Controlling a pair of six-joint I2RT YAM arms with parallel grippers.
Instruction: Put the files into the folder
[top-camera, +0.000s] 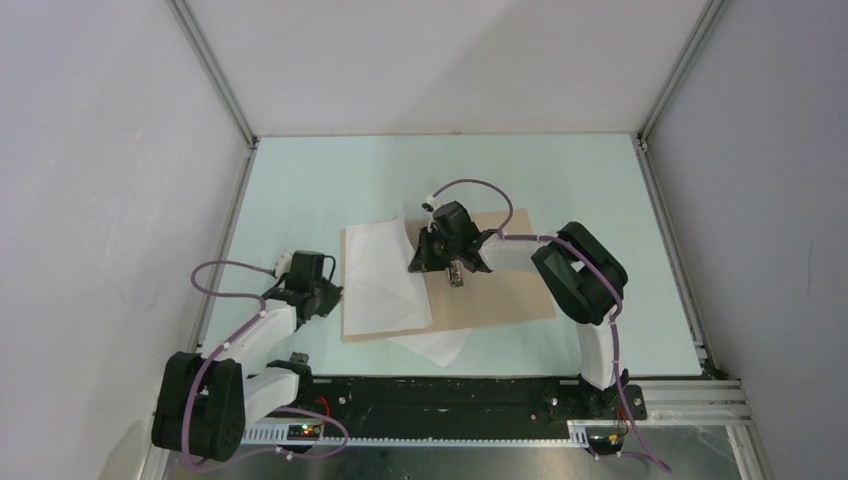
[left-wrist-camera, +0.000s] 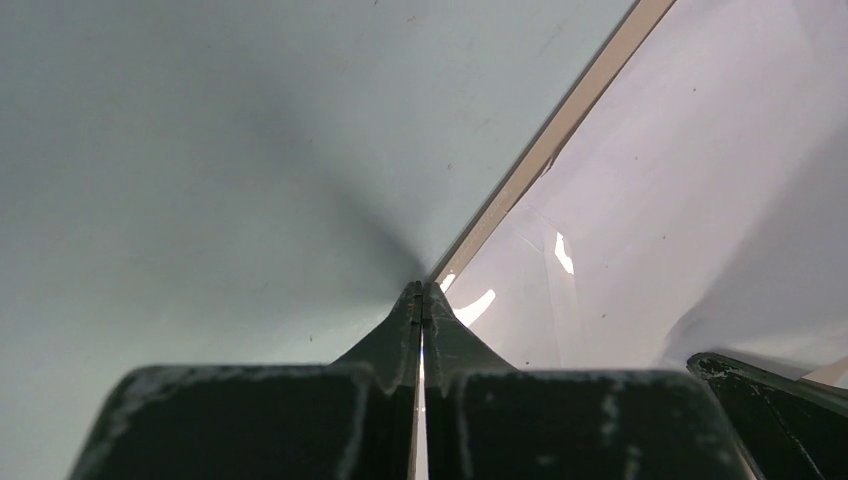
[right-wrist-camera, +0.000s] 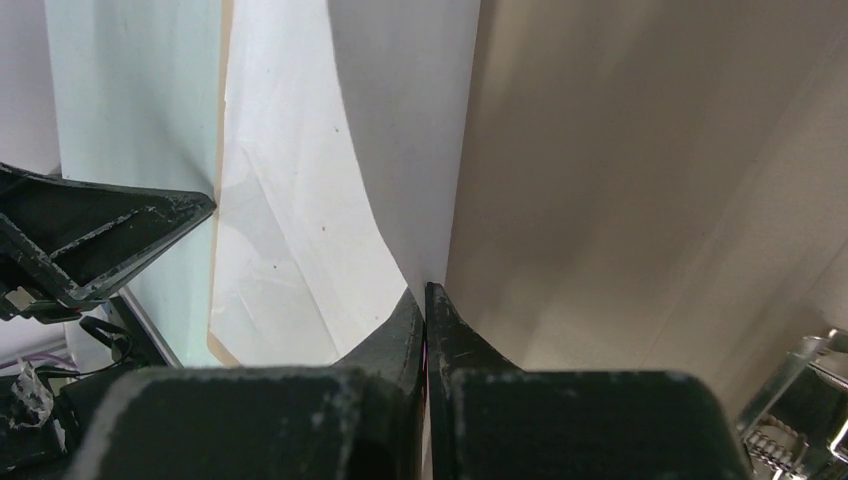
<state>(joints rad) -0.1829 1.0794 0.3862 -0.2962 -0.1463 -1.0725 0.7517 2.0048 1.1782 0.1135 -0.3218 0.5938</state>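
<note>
White paper, thin and limp: one file lies on the left half of the open tan folder (top-camera: 500, 285), another under it, poking past its near edge. Judged light, slippery, crease-prone; take by a free edge. Both pincers closed, right gripper (right-wrist-camera: 427, 290) at the sheets' inner edge, left gripper (left-wrist-camera: 420, 288) at the folder's outer edge; cannot tell if either holds anything.

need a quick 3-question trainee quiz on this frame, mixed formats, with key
1. True or false: the folder lies open on the table.
2. The left arm's fingers are at the folder's: A) left edge B) right edge C) far edge.
3. Fill in: a corner of one of the files pokes out past the folder's ___ edge.
Key: 1 true; 2 A; 3 near.
</note>
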